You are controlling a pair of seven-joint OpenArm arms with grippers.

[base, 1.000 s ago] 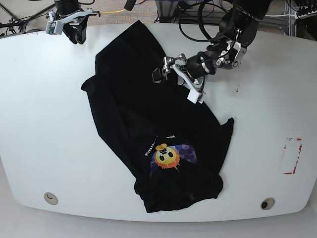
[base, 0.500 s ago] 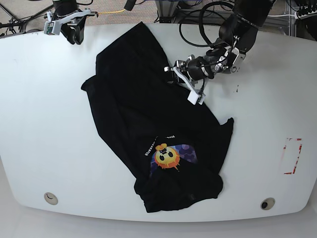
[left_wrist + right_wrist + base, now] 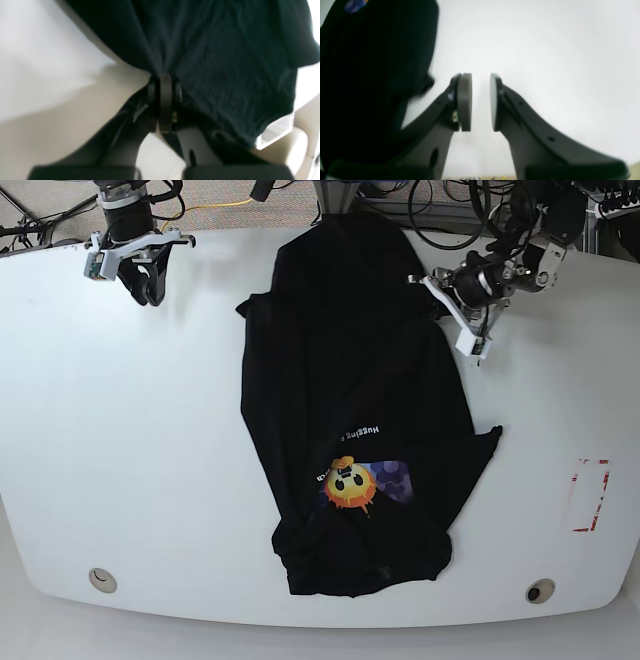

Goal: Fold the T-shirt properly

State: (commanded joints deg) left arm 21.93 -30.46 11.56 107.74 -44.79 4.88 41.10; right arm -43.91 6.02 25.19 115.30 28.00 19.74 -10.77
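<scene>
The black T-shirt [image 3: 350, 380] lies crumpled and lengthwise down the middle of the white table [image 3: 120, 430], its sun-face print [image 3: 350, 485] facing up near the front. My left gripper [image 3: 430, 282] is at the shirt's far right edge, shut on a pinch of the black cloth [image 3: 212, 50]. The left wrist view shows the left gripper [image 3: 162, 77] with fabric bunching out from between its pads. My right gripper [image 3: 145, 275] hovers at the far left corner, apart from the shirt. It stands open [image 3: 481, 102] over bare table, with the T-shirt [image 3: 370, 50] off to its side.
A red outlined mark [image 3: 590, 495] sits on the table's right side. Two round fittings [image 3: 102, 580] [image 3: 540, 591] are near the front edge. Cables and frame parts crowd the back edge behind the table.
My left gripper has moved right and toward the back, dragging the shirt with it. The shirt now lies further right and is about as long as before. The right gripper shifted slightly.
</scene>
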